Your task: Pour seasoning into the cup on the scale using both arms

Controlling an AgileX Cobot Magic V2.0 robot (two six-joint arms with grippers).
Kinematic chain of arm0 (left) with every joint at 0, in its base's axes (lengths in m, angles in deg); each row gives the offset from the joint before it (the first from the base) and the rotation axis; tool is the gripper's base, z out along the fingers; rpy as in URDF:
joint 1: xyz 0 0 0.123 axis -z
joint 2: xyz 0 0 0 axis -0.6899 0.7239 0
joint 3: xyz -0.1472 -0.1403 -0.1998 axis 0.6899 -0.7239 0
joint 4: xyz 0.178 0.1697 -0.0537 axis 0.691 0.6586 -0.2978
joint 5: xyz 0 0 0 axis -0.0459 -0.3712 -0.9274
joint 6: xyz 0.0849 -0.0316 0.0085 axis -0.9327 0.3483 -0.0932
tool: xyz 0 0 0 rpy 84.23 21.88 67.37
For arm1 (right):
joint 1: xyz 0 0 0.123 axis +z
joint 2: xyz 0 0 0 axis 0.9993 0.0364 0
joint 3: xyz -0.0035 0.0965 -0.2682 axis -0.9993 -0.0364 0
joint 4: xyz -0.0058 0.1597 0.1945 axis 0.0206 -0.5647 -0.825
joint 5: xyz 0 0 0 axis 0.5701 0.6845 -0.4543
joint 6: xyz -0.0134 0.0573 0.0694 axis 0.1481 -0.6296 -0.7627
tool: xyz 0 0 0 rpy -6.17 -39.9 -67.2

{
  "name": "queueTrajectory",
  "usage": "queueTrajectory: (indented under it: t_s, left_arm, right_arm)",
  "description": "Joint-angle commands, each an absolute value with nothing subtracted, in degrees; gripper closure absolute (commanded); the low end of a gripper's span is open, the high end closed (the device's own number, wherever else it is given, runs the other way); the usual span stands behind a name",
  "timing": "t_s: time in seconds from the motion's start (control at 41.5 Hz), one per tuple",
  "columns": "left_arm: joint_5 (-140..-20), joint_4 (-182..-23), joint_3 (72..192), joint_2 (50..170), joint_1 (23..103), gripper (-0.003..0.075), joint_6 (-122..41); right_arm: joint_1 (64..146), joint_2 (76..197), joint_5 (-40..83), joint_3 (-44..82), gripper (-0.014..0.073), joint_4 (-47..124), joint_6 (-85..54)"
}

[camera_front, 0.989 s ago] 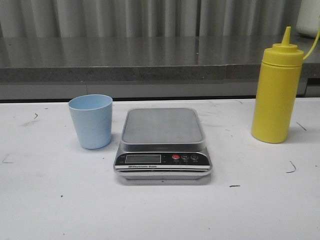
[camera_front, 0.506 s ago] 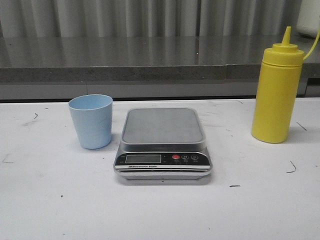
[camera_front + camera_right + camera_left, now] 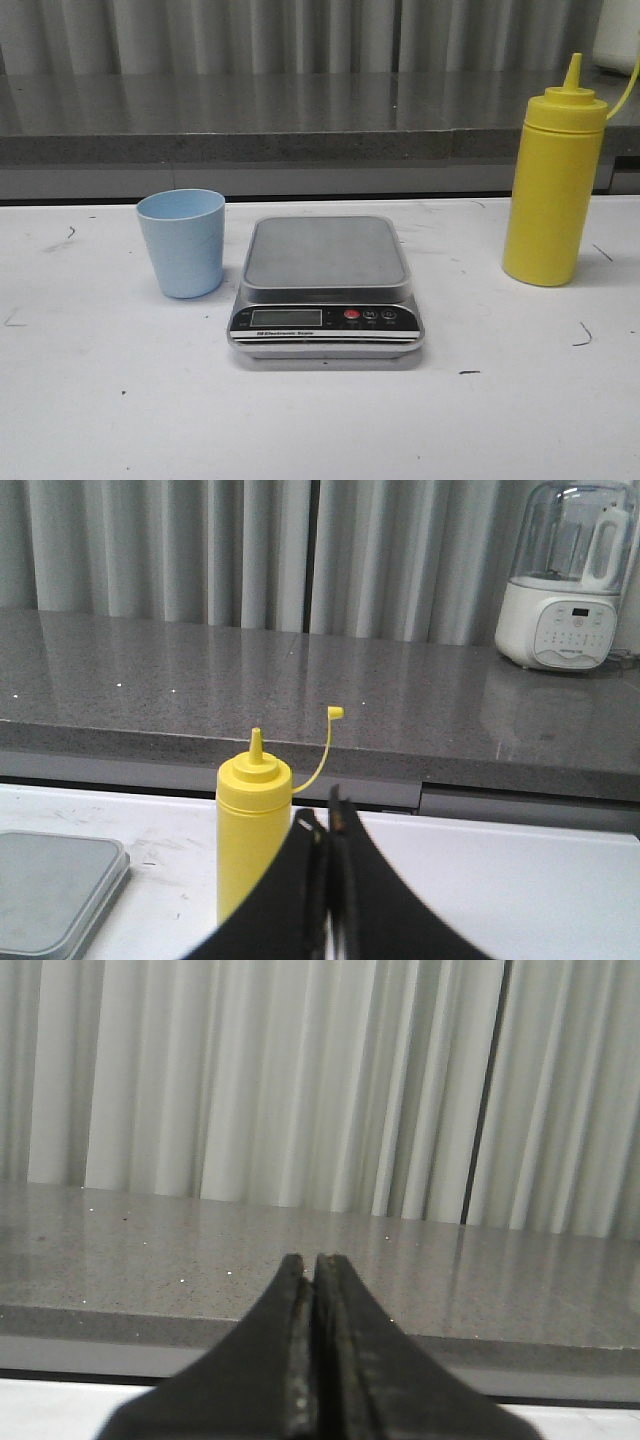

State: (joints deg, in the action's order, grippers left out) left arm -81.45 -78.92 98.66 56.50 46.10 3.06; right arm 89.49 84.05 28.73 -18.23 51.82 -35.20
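The yellow seasoning bottle [image 3: 553, 180] stands upright at the right of the white table, its tip cover hanging off on its tether. The pale blue cup [image 3: 182, 242] stands on the table just left of the silver scale [image 3: 325, 283], whose platform is bare. Neither gripper shows in the front view. My left gripper [image 3: 313, 1265] is shut and empty, facing the grey counter. My right gripper [image 3: 325, 815] is shut and empty; the seasoning bottle [image 3: 253, 830] stands beyond it, and a corner of the scale [image 3: 55, 885] shows beside it.
A grey stone counter [image 3: 300, 115] runs along the back of the table, with pale curtains behind it. A white appliance with a clear jug [image 3: 567, 580] stands on the counter at the far right.
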Motion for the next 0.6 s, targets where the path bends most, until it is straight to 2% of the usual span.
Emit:
queueTrajectory:
  t_s: [0.0,0.169,0.579]
  left_arm:
    - [-84.4,-79.1,106.9,63.1,46.4,0.074,3.2]
    - [-89.9,-78.9,112.0,71.7,46.4,0.074,3.2]
    - [-92.9,-79.0,111.7,84.3,46.4,0.074,3.2]
  right_arm:
    - [89.3,90.2,30.3,-10.2,0.0661,51.7,-35.2]
    - [89.3,99.8,37.9,-3.7,0.0661,51.7,-35.2]
    - [89.3,111.3,40.0,-9.5,0.0661,51.8,-35.2]
